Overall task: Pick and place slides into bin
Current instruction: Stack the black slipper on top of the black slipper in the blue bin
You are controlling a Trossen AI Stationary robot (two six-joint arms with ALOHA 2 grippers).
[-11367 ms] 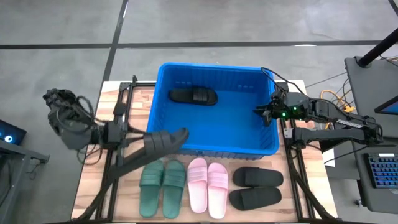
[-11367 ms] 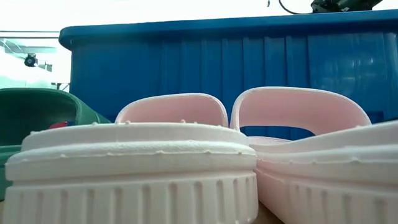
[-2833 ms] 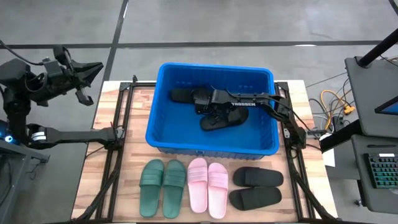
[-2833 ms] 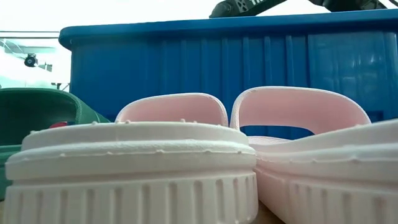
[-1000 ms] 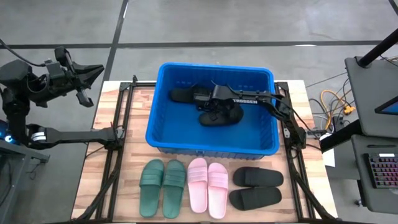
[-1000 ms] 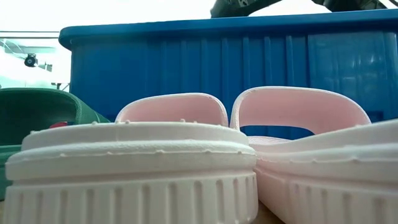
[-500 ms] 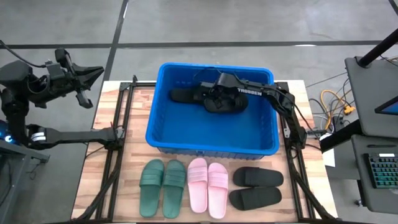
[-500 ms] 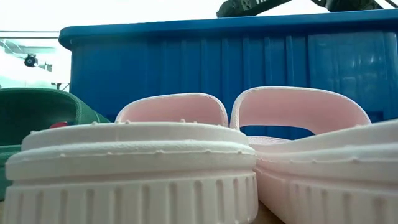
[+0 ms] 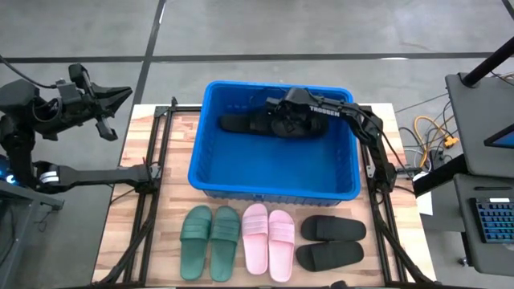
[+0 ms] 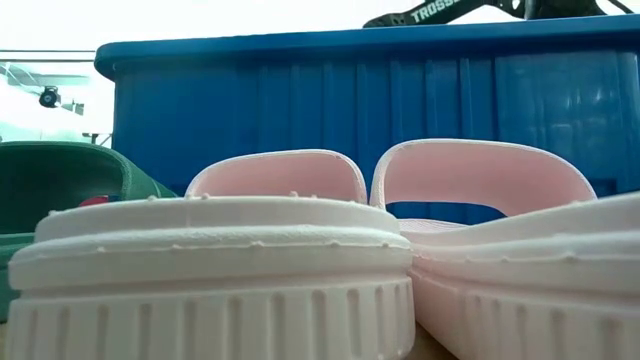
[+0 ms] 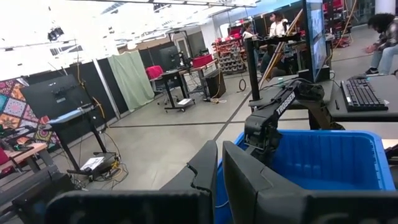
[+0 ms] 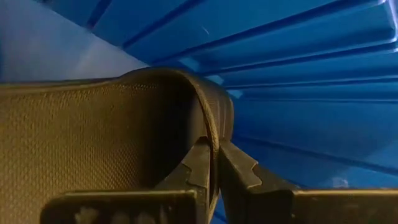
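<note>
A robotics lab or workshop: concrete floor (image 11: 186, 140), wheeled equipment carts (image 11: 180, 84), monitors (image 11: 314, 34), partition curtains (image 11: 134, 78).

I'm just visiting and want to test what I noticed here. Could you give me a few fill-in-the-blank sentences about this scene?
1. The right gripper is shut on a ____ slide inside the bin.
2. The pink pair lies between the black pair and the ____ pair.
3. The bin's colour is ____.

Missing words: black; green; blue
</note>
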